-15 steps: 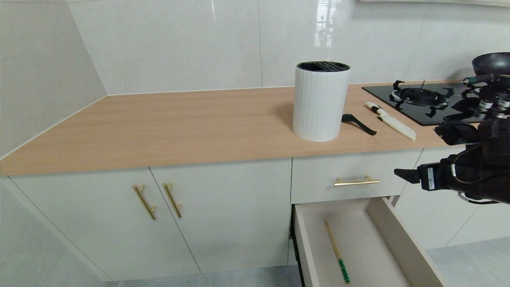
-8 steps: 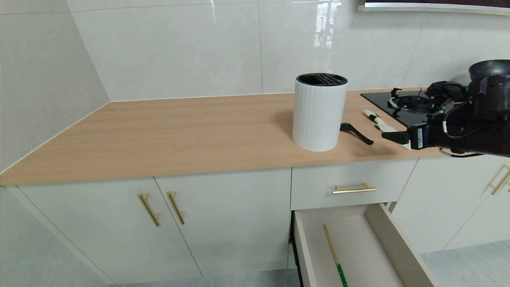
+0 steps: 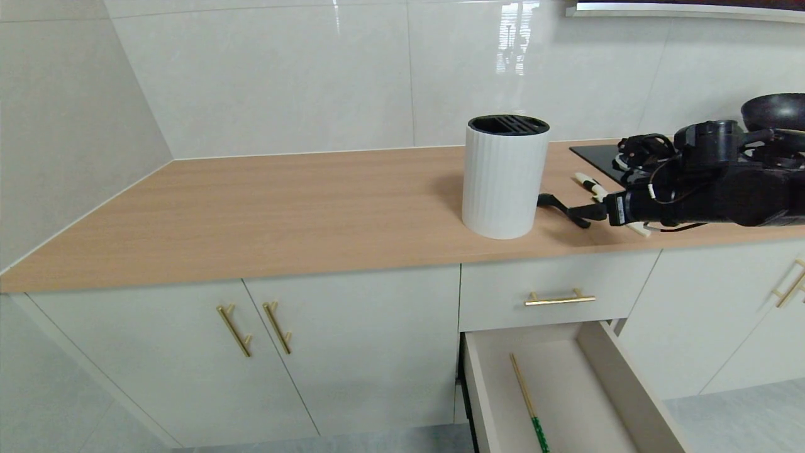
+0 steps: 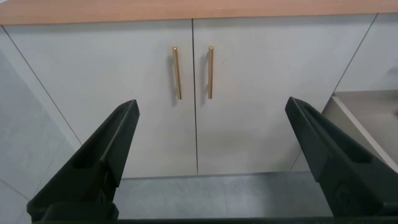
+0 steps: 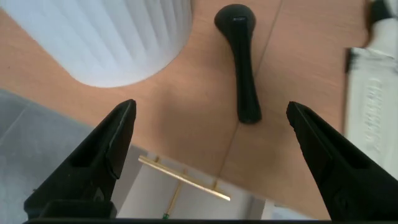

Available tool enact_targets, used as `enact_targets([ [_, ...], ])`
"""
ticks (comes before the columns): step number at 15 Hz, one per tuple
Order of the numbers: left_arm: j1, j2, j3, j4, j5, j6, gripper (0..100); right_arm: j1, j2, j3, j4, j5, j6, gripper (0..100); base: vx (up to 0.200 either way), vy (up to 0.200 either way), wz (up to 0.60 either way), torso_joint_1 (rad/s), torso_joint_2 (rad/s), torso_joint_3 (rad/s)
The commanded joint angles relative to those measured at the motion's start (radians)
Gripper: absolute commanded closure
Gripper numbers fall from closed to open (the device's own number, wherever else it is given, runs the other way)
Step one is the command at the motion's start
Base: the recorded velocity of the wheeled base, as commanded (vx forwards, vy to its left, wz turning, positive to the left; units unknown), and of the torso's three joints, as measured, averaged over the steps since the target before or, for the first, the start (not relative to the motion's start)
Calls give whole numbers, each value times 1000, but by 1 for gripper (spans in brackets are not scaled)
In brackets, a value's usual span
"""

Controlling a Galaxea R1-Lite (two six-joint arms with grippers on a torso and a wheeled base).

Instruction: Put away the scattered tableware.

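Right gripper point(image 5: 209, 106) spread above slim black handle point(image 5: 241, 68), matte, bulbous-ended

Large glossy pale tiles are covering the back wall point(image 3: 283, 75) and the side wall point(image 3: 63, 126) on the left, and the two are meeting in a corner. A bright reflection point(image 3: 516, 38) is showing high on the back wall. A wood-grain table point(image 3: 283, 207) is running along both walls, with a black glass hob point(image 3: 591, 154) sitting in its right end. Beneath it, two off-white cabinet doors point(image 3: 352, 352) are carrying slim gold bar handles point(image 3: 234, 330). To their right, an upper drawer point(image 3: 503, 296) with a gold handle is sitting closed, and the lower drawer point(image 3: 632, 393) is standing pulled out. Grey floor tiles point(image 3: 742, 415) are lying below the units.
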Motion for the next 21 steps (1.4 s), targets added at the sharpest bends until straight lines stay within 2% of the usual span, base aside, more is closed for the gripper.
enact_targets([
  [1, 0, 2, 0, -1, 1, 0, 0, -2, 53, -30, 0, 2, -1, 0, 0, 0, 0, 0, 0, 0],
  [5, 0, 2, 0, -1, -1, 0, 0, -2, 87, -55, -5, -1, -1, 0, 0, 0, 0, 0, 0, 0],
  [10, 0, 2, 0, -1, -1, 0, 0, 1, 169, -228, 37, -3, -1, 0, 0, 0, 0, 0, 0, 0],
  [12, 0, 2, 0, -1, 1, 0, 0, 1, 196, -257, 37, -3, -2, 0, 0, 0, 0, 0, 0, 0],
  [21, 0, 2, 0, 1, 1, 0, 0, 1, 251, -305, 38, -3, -13, 0, 0, 0, 0, 0, 0, 0],
])
